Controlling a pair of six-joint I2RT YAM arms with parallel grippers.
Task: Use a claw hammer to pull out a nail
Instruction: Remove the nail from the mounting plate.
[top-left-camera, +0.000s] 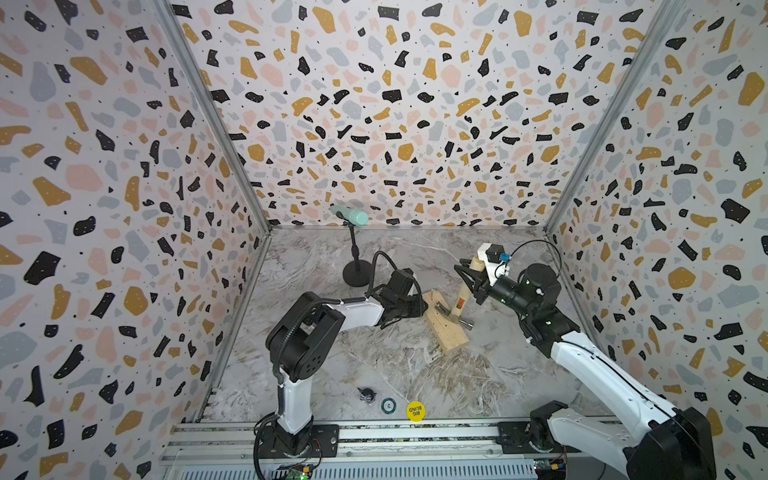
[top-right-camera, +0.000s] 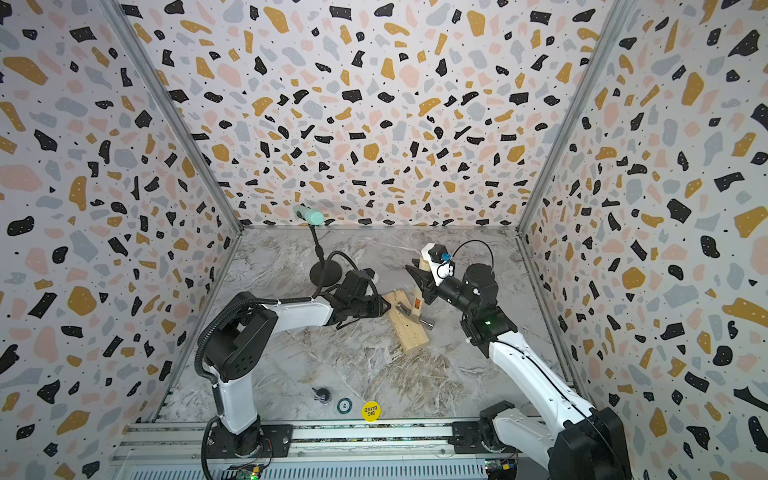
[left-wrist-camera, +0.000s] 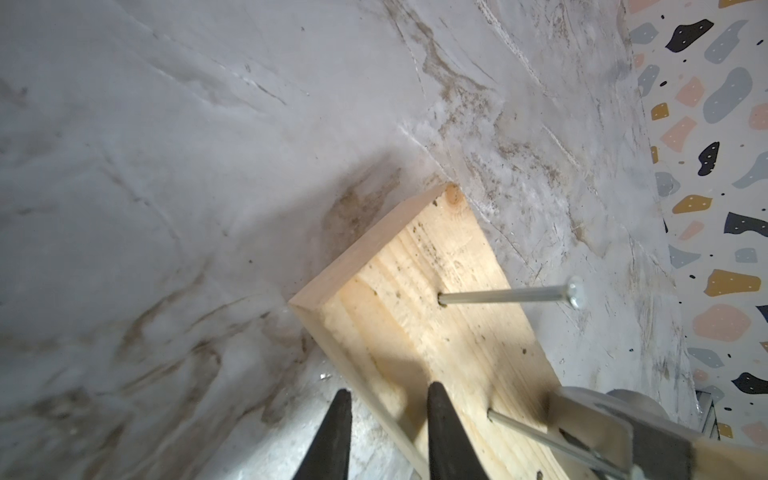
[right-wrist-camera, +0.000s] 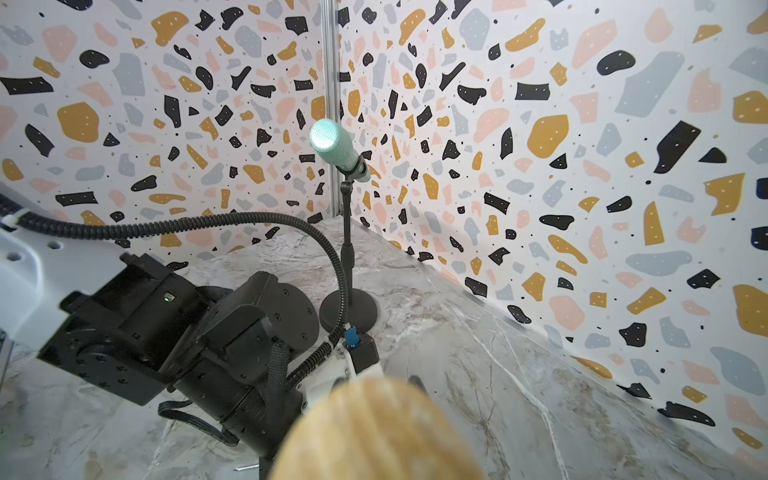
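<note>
Right arm reared up over the worktop, right end effector clenched on the handle end of the claw hammer, steel head down below it on the wood block, claw around the nail, left arm stretched low, left end effector astride the block's edge, grip unclear.

Pale rectangular wood block between the left pincer fingers: bare softwood, visible grain, dark specks, rough-ish face. Fingers are matt black plastic. Thin grey metal nail just beside them: bare metal, light sheen. The claw hammer has a silver steel head with a dull brushed finish. Its pale wooden handle, in the right pincer, is smooth with grain showing at the butt. Grey marble-look surface below the pincer: smooth, satin, scuffed.
</note>
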